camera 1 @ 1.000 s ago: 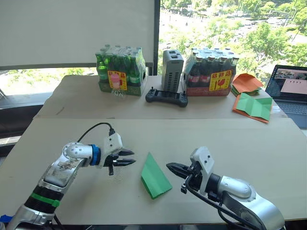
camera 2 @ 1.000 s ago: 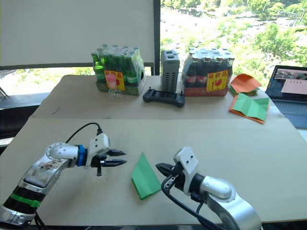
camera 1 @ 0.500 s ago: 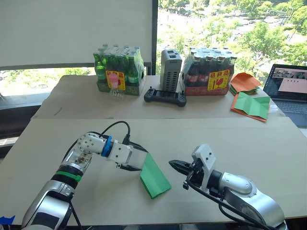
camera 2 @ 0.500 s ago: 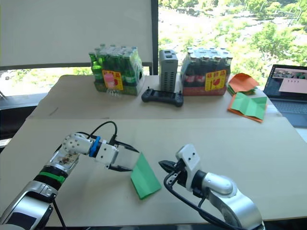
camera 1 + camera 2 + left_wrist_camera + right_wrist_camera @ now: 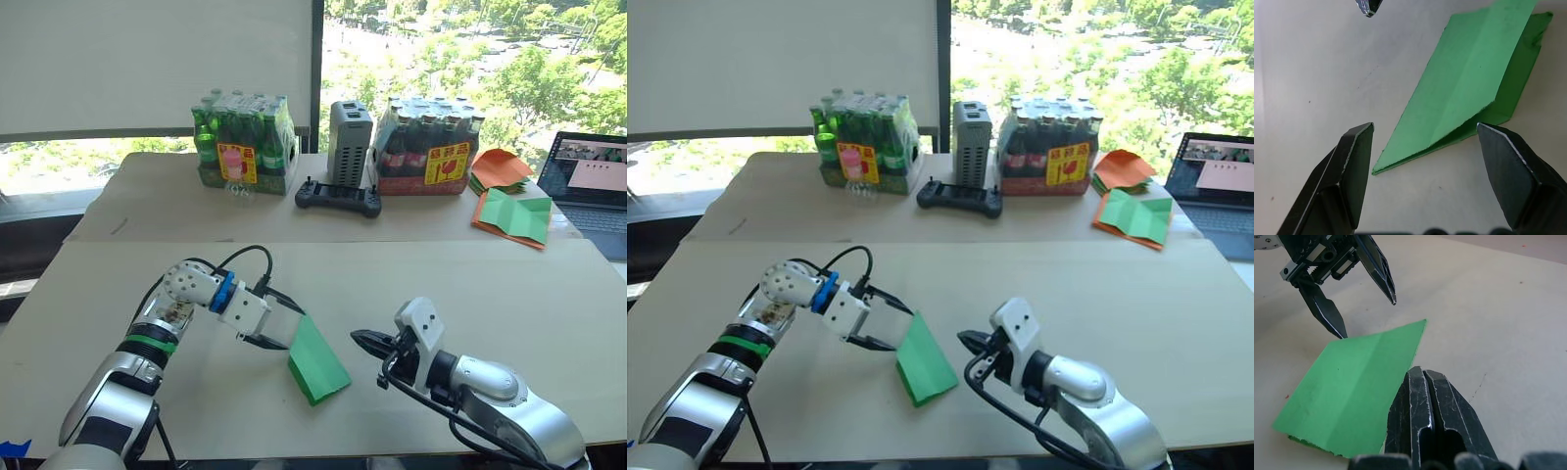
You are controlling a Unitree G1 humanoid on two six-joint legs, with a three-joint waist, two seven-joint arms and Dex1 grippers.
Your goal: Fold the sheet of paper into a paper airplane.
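Near the lower middle of the left eye view, on the pale table [image 5: 549, 294], lies the sheet of paper [image 5: 317, 360], folded into a long pointed shape. Your left gripper [image 5: 285, 327] stands spread wide at its upper left edge. Your right gripper [image 5: 364, 342], pressed together, waits just beside its right side. I judge the paper very light, thin and easy to slide or crumple, so pinch gently at the raised folded edge.

2 bottle packs [image 5: 245, 144] [image 5: 429, 149], grey box [image 5: 349, 142], controller [image 5: 339, 198], orange papers [image 5: 502, 168], laptop [image 5: 591, 192] on far table.
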